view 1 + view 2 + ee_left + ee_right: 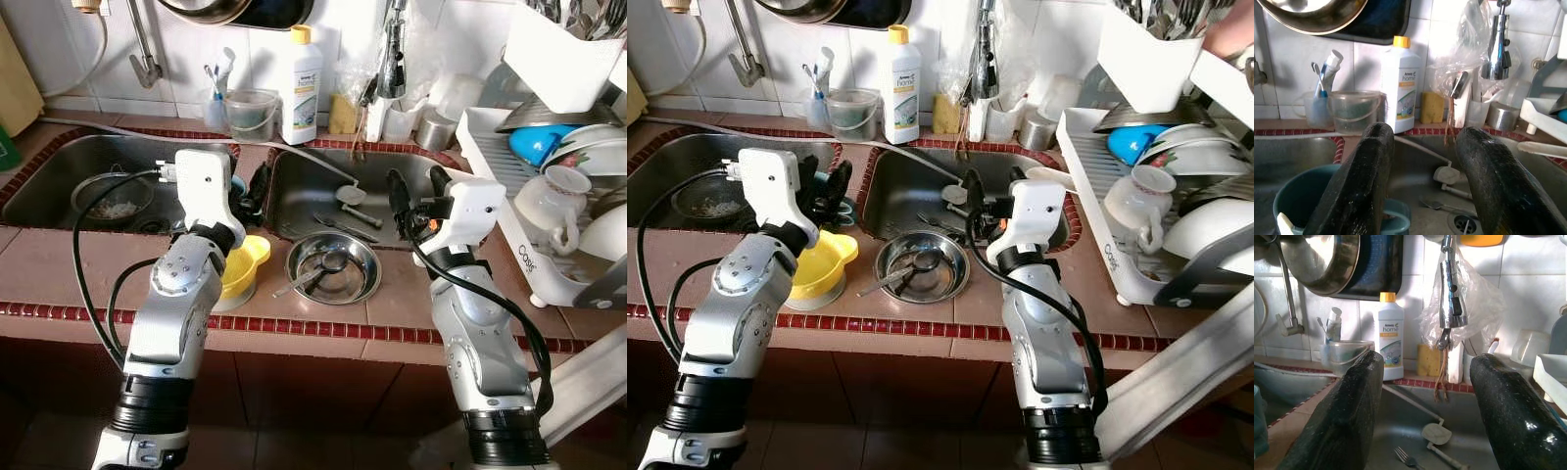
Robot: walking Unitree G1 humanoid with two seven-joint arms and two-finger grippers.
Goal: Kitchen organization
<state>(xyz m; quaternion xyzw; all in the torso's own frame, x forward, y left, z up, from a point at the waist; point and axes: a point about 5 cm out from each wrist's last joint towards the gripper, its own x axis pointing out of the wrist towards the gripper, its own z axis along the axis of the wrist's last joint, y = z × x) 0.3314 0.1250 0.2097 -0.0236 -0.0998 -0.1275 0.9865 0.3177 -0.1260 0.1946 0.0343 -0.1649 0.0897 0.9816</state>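
My left gripper (257,188) and right gripper (412,188) hover over the sink (294,211), fingers spread wide, holding nothing; the steel bowl (333,268) sits just in front of it on the surface (59,269).

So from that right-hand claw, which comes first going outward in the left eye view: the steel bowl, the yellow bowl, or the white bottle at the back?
Measured from the right gripper over the right sink:
1. Steel bowl, on the counter just to its left and nearer the robot.
2. White bottle, at the back wall, up and to the left.
3. Yellow bowl, farther left along the counter by the left arm; close to the bottle's distance, so that order is uncertain.
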